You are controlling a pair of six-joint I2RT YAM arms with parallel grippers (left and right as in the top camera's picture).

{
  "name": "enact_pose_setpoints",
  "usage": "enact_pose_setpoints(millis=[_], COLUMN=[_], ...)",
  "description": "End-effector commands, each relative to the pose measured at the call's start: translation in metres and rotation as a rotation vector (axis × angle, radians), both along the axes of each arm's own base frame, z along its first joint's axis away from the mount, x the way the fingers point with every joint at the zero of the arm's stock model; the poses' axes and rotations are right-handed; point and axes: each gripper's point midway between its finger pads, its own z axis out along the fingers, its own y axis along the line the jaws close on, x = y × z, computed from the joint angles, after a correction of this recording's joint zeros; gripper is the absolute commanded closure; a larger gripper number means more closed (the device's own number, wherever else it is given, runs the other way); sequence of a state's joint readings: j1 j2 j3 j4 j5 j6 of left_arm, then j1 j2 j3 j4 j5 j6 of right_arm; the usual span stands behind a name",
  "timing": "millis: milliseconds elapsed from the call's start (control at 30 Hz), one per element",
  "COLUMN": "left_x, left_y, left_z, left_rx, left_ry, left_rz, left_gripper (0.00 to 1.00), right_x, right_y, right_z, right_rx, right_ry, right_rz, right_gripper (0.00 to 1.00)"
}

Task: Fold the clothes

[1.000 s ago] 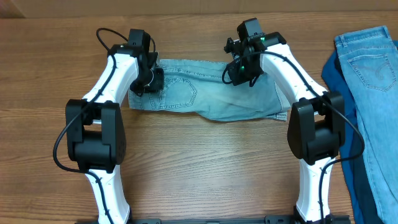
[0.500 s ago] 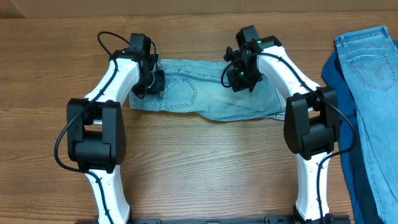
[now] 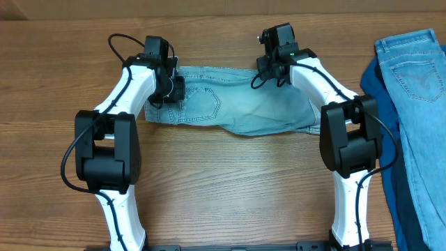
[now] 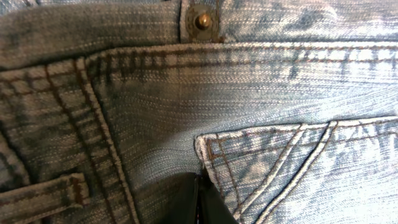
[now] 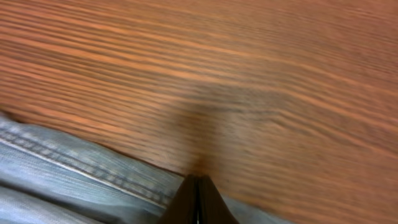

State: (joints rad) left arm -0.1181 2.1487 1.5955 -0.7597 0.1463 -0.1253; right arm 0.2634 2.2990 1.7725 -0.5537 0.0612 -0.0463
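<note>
Pale denim shorts [image 3: 244, 104] flat on wood table [image 3: 230, 188], far centre, between both arms. Left gripper [image 3: 171, 90] on shorts' left end; fingers pressed together at stitched pocket [image 4: 298, 168] corner. Metal rivet [image 4: 203, 21] on waistband, marking not legible. Right gripper [image 5: 198, 200] at shorts' far edge, fingers closed; cloth pinch unclear. Brighter denim garment [image 3: 418, 70] over dark blue cloth [image 3: 380, 90], far right, well apart.

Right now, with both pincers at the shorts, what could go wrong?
The right pincer is shut at the very edge of the shorts, with mostly table in its view; it may hold little cloth and slip.
The left pincer is shut by a pocket corner; it might lift one layer only.
The right elbow stands near the dark cloth and could drag it.
</note>
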Motion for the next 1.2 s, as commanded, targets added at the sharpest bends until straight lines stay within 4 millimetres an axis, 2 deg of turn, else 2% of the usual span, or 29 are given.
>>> enact_pose_setpoints(millis=[0, 67, 100, 133, 233, 333, 467, 533, 700, 767, 833, 933, 1000, 1067, 1167], left_x=[0.018, 0.033, 0.039, 0.042, 0.047, 0.052, 0.062, 0.061, 0.06, 0.057, 0.05, 0.045, 0.047, 0.042, 0.035], left_y=[-0.005, -0.008, -0.01, -0.011, -0.024, -0.038, -0.061, -0.065, -0.065, -0.067, -0.073, -0.087, -0.093, -0.105, -0.112], left_z=[0.032, 0.054, 0.064, 0.068, 0.07, 0.069, 0.05, 0.044, 0.042, 0.048, 0.057, 0.081, 0.106, 0.118, 0.108], left_rx=[-0.005, -0.011, -0.014, -0.015, -0.019, -0.022, -0.027, -0.029, -0.014, -0.017, -0.006, 0.04, 0.11, 0.119, 0.11], left_ry=[-0.091, -0.145, -0.167, -0.18, -0.214, -0.243, -0.267, -0.259, -0.261, -0.244, -0.221, -0.244, -0.302, -0.318, -0.289], left_rz=[-0.026, -0.032, -0.033, -0.035, -0.069, -0.106, -0.146, -0.153, -0.186, -0.19, -0.22, -0.284, -0.293, -0.324, -0.341], left_gripper=[0.96, 0.96, 0.96, 0.96, 0.96, 0.96, 0.96, 0.96, 0.96, 0.96, 0.96, 0.96, 0.96, 0.96, 0.96], right_x=[0.003, -0.005, -0.012, -0.017, -0.031, -0.035, -0.038, -0.04, -0.029, -0.021, -0.014, -0.004, 0.005, 0.011, 0.008], right_y=[-0.009, -0.011, -0.013, -0.016, -0.026, -0.028, -0.036, -0.04, -0.043, -0.042, -0.041, -0.038, -0.036, -0.034, -0.03], right_z=[0.061, 0.103, 0.115, 0.116, 0.086, 0.064, 0.029, 0.013, -0.017, -0.026, -0.027, -0.021, -0.007, 0.021, 0.07], right_rx=[0.018, 0.037, 0.036, 0.031, -0.002, -0.014, -0.029, -0.036, -0.036, -0.03, -0.022, 0.001, 0.011, 0.025, 0.055], right_ry=[-0.075, -0.119, -0.119, -0.101, 0.001, 0.041, 0.094, 0.124, 0.126, 0.104, 0.08, 0.036, 0.001, -0.03, -0.068], right_rz=[-0.091, -0.097, -0.097, -0.099, -0.111, -0.113, -0.127, -0.137, -0.147, -0.148, -0.149, -0.16, -0.159, -0.157, -0.147], right_gripper=[0.96, 0.96, 0.96, 0.96, 0.96, 0.96, 0.96, 0.96, 0.96, 0.96, 0.96, 0.96, 0.96, 0.93, 0.9])
